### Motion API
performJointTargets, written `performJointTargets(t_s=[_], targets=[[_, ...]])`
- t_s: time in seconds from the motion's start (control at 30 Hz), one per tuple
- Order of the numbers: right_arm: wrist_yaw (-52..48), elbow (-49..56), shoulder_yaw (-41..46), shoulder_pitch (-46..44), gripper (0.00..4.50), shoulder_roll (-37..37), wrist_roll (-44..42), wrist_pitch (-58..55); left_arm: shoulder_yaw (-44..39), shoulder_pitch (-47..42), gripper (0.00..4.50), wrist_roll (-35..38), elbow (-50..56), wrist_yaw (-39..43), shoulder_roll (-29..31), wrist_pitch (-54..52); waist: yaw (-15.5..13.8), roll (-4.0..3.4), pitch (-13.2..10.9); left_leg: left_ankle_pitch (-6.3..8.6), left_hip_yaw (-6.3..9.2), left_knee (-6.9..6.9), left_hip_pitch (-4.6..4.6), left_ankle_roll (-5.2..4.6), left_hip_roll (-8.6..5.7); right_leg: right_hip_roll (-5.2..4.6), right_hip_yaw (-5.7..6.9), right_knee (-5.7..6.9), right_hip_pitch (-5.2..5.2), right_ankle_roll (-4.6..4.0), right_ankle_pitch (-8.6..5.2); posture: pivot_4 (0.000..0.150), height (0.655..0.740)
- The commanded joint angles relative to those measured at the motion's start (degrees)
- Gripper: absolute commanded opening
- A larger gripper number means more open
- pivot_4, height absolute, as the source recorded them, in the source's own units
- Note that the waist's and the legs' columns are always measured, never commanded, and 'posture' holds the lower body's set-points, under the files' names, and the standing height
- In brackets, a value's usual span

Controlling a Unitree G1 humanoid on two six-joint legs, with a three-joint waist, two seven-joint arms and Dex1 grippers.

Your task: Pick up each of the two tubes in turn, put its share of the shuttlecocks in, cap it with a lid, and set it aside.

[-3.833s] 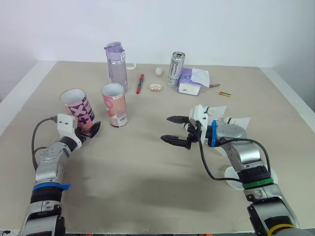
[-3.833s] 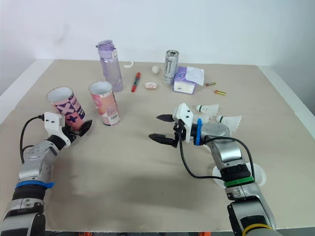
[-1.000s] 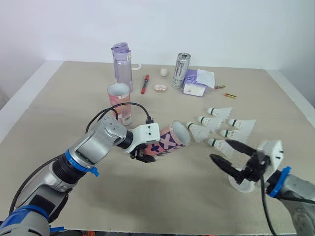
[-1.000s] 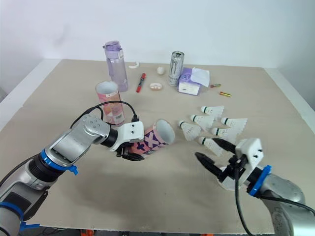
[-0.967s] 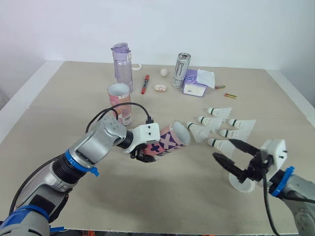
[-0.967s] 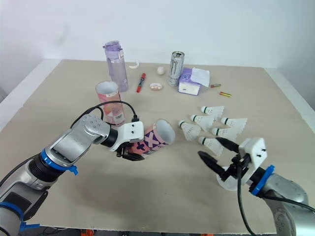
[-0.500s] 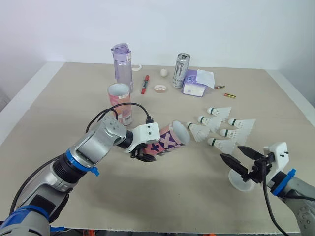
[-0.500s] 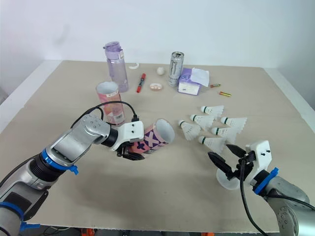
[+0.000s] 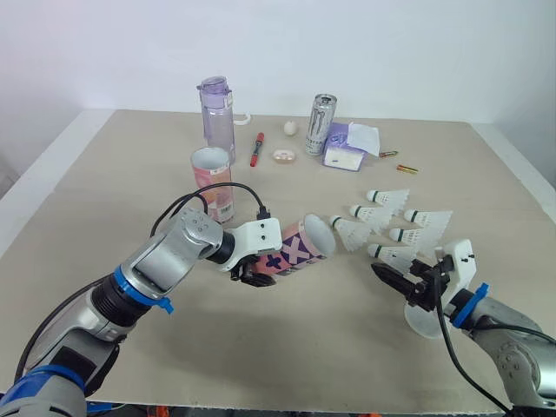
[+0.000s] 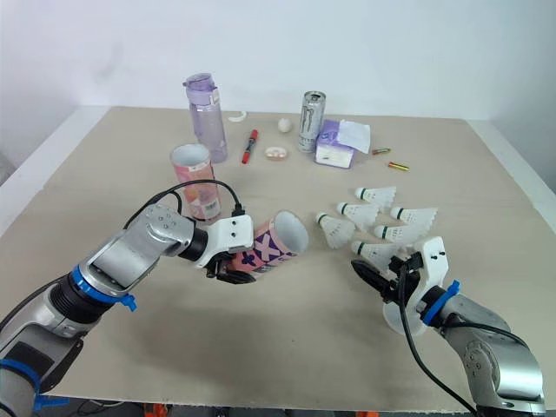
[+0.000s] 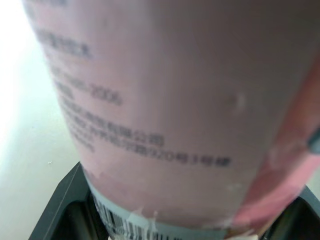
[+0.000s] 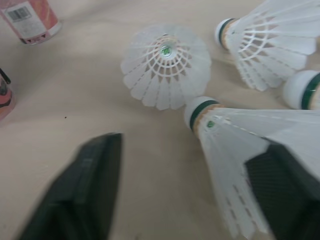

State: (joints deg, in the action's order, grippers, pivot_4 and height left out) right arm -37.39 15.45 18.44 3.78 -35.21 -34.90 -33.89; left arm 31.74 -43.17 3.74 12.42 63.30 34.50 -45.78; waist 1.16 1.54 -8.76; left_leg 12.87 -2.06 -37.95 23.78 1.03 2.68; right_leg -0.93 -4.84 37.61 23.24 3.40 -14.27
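On the near right of the worktop (image 9: 113, 174), the right pincer (image 9: 395, 269) is hovering low with its fingers spread wide beside the nearest shuttlecock (image 9: 395, 255), 1 of 6 lying in a loose cluster. The left pincer (image 9: 252, 271) is gripping the patterned tube (image 9: 300, 248) tipped on its side, open mouth facing that cluster. The second tube (image 9: 211, 182) is standing upright farther back, and a white lid (image 9: 424, 323) is lying under the right arm.

By the look of it, the robot is starting to load the first tube. The next move is likely calling for a gentle pinch near the cork, then a cork-first feed into the tilted mouth without crushing feathers.

The head views are laying out the whole arrangement. The right wrist view is adding the close detail: the green-banded cork is lying between the spread fingers (image 12: 85, 190), with 1 finger over the feather skirt. The left wrist view is showing the tube's printed wall seated deep against the pincer's base.
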Motion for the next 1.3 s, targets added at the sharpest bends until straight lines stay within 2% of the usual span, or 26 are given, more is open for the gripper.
performJointTargets(t_s=[0.03, 0.07, 0.1, 0.17, 0.2, 0.5, 0.6, 0.7, 0.8, 0.87, 0.93, 1.3], targets=[[0.2, 0.7, 0.5, -0.6, 1.80, -0.4, 0.1, -0.1, 1.5, 0.4, 2.92, -3.6, -2.1, -1.3, 1.3, 4.4, 0.0, 0.00, 0.0, 0.00, 0.00, 0.00, 0.00, 0.00, 0.00, 0.00, 0.01, 0.00, 0.00, 0.00, 0.00, 0.150, 0.7400], [0.3, 0.8, 0.5, -0.6, 1.20, -0.3, 0.1, -0.2, 1.6, 0.3, 2.92, -4.1, -2.7, -1.5, 1.4, 5.2, 0.0, 0.00, 0.0, 0.00, 0.01, 0.00, 0.00, 0.00, 0.00, 0.00, 0.01, 0.00, 0.00, -0.01, 0.01, 0.150, 0.7400], [0.4, 0.9, 0.6, -0.6, 1.11, -0.3, 0.1, -0.3, 1.5, 0.2, 2.92, -4.2, -3.1, -1.5, 1.4, 5.5, 0.0, 0.00, 0.0, 0.00, 0.01, 0.00, 0.00, 0.00, 0.00, 0.00, 0.01, 0.00, -0.01, -0.01, 0.01, 0.150, 0.7400], [0.3, 1.3, 0.4, -0.4, 0.52, -0.4, 0.3, -0.3, 1.2, 0.0, 2.92, -3.9, -3.4, -1.2, 1.0, 5.6, 0.0, 0.00, 0.0, -0.06, 0.00, -0.01, -0.02, -0.10, -0.02, 0.00, -0.03, 0.00, -0.02, -0.11, 0.01, 0.150, 0.7400], [0.3, 1.6, 0.4, -0.2, 0.04, -0.4, 0.4, -0.4, 1.1, 0.0, 2.92, -3.8, -3.5, -1.1, 0.9, 5.6, 0.0, 0.00, 0.0, -0.08, 0.00, -0.02, -0.02, -0.12, -0.02, 0.00, -0.04, 0.00, -0.02, -0.17, -0.02, 0.150, 0.7400], [-2.1, 7.8, 3.9, 1.4, 0.01, -3.3, -1.3, 0.0, 0.6, -0.9, 2.92, -3.1, -4.9, -0.1, 0.9, 5.9, 0.0, -0.05, 0.0, -0.22, -0.02, -0.03, -0.03, -0.31, -0.02, 0.03, -0.08, 0.00, -0.01, -0.27, 0.15, 0.150, 0.7400], [-5.3, 11.9, 6.7, 1.1, 0.01, -8.0, -2.6, 0.2, 0.5, -1.6, 2.92, -3.1, -6.0, 0.7, 1.3, 6.3, 0.0, -0.08, 0.0, -0.22, -0.03, -0.03, -0.02, -0.32, -0.03, 0.03, -0.10, 0.00, 0.00, -0.25, 0.16, 0.150, 0.7400], [-11.7, 15.4, 6.6, -2.5, 0.01, -15.3, 0.5, 6.3, 0.6, -2.7, 2.92, -2.9, -7.2, 2.0, 1.5, 6.5, 0.1, -0.06, 0.0, -0.23, -0.04, -0.06, -0.02, -0.32, -0.02, 0.05, -0.13, 0.00, 0.00, -0.22, 0.18, 0.150, 0.7400], [-16.4, 18.5, 3.7, -8.7, 0.01, -20.3, 2.1, 11.4, 0.9, -3.4, 2.92, -2.8, -8.0, 2.9, 1.3, 6.6, 0.4, -0.19, -0.1, -0.23, -0.05, -0.06, -0.05, -0.32, -0.04, 0.08, -0.21, 0.00, 0.05, -0.23, 0.24, 0.150, 0.7400], [-18.0, 20.2, 0.4, -12.6, 0.01, -21.2, 2.5, 13.2, 1.0, -3.7, 2.92, -2.9, -8.3, 3.2, 1.2, 6.9, 0.5, -0.19, -0.1, -0.24, -0.02, -0.05, -0.12, -0.34, -0.08, 0.21, -0.39, 0.00, 0.08, -0.23, 0.34, 0.150, 0.7400], [-18.5, 21.4, -3.1, -16.4, 0.01, -21.3, 2.9, 14.3, 1.1, -3.9, 2.92, -3.0, -8.5, 3.3, 0.9, 6.9, 0.4, 0.15, -0.1, -0.24, 0.15, -0.02, -0.15, -0.34, -0.02, 0.36, -0.35, -0.01, 0.03, -0.31, 0.30, 0.150, 0.7400], [-20.2, 19.8, -12.9, -19.9, 0.01, -19.9, 8.6, 17.6, 0.4, -3.0, 2.92, -2.5, -6.7, 2.6, 0.6, 4.9, 0.2, 0.10, -0.2, -0.22, 0.20, -0.01, 0.07, -0.32, -0.02, 0.50, -0.56, -0.03, 0.16, -0.34, 0.18, 0.150, 0.7400]])
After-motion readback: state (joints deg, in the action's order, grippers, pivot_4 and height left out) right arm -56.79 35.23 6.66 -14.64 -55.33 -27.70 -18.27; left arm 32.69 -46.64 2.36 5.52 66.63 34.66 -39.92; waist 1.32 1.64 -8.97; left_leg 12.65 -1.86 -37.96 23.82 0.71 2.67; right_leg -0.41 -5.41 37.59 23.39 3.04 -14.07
